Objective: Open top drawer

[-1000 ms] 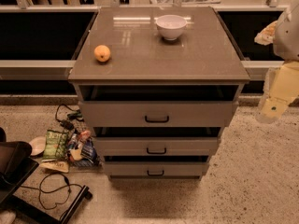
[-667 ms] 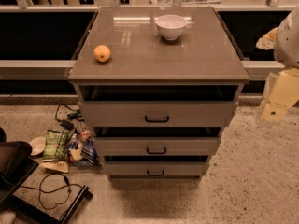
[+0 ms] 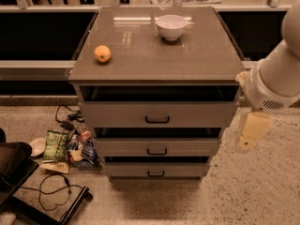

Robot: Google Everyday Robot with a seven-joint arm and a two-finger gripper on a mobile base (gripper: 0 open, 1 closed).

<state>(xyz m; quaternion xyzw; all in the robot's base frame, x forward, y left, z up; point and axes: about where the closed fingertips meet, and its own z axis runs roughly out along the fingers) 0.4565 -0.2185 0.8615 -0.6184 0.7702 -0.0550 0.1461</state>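
Observation:
The top drawer [image 3: 117, 114] is the widest and tallest of three grey drawer fronts in the cabinet, with a small black bar handle [image 3: 157, 120] at its middle. A dark gap shows between its front and the cabinet top. My gripper [image 3: 247, 134] hangs from the white arm [image 3: 276, 78] at the right, beside the cabinet's right front corner. It is level with the top drawer front, to the right of it, and apart from the handle.
An orange [image 3: 102, 53] and a white bowl [image 3: 171, 27] sit on the cabinet top [image 3: 154, 55]. Two narrower drawers [image 3: 157, 148] lie below. Snack bags and cables [image 3: 65, 146] litter the floor at the left, by a dark chair base [image 3: 18, 172].
The arm has moved down and to the left, bringing the gripper closer to the cabinet's right front corner. The drawers, orange and bowl have not moved.

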